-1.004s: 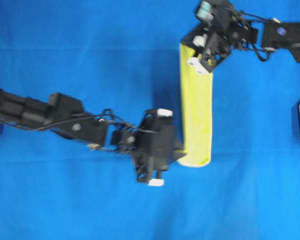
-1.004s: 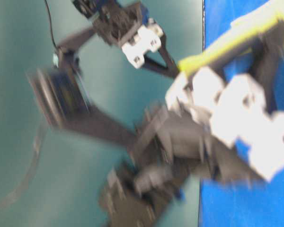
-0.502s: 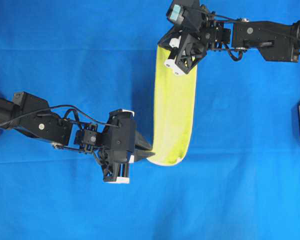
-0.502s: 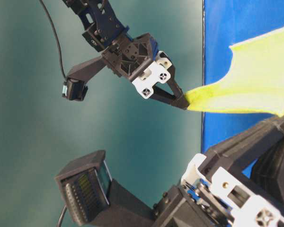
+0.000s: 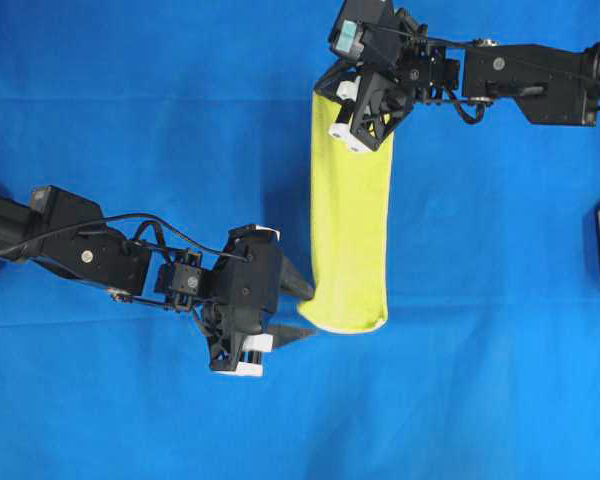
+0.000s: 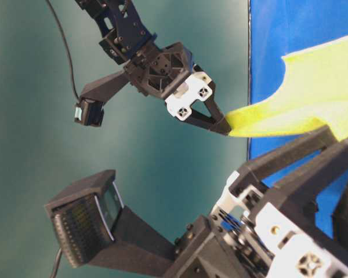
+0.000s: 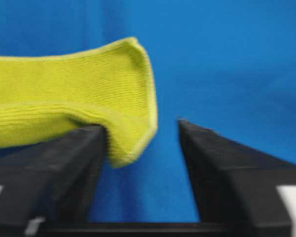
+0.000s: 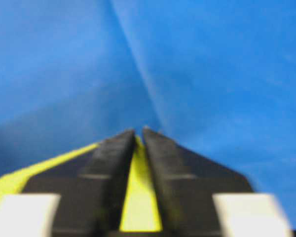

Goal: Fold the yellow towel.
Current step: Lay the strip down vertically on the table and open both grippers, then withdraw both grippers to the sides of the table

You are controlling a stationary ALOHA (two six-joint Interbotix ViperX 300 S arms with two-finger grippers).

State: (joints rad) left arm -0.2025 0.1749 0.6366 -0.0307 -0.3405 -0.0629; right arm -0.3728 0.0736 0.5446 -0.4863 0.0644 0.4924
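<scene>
The bright yellow-green microfibre towel (image 5: 351,215) with its paler stitched hem lies as a long narrow strip on the large blue cloth (image 5: 130,110) that covers the table, running from near the cloth's far edge toward its middle, a little right of centre in the overhead view. Half a second ago the left gripper (image 5: 292,312) pinched the strip's near corner between closed fingers; now its black fingers stand spread, and the left wrist view shows the rounded fold end resting against one finger (image 7: 64,163) with open blue cloth between it and the other. That reads as a release, so the fold just carried over appears to be laid down at this end. The right gripper (image 5: 332,92), at the strip's far end, looks nearly pressed together in its wrist view, a thin line of yellow showing between the fingers (image 8: 111,173), so it seems to hold that end by a light pinch, though blur makes it hard to say whether it is letting go. The far end of the towel is hidden under the right gripper from overhead, and the table-level view shows it lifted off the cloth there, so how neatly the layers match cannot be told.
</scene>
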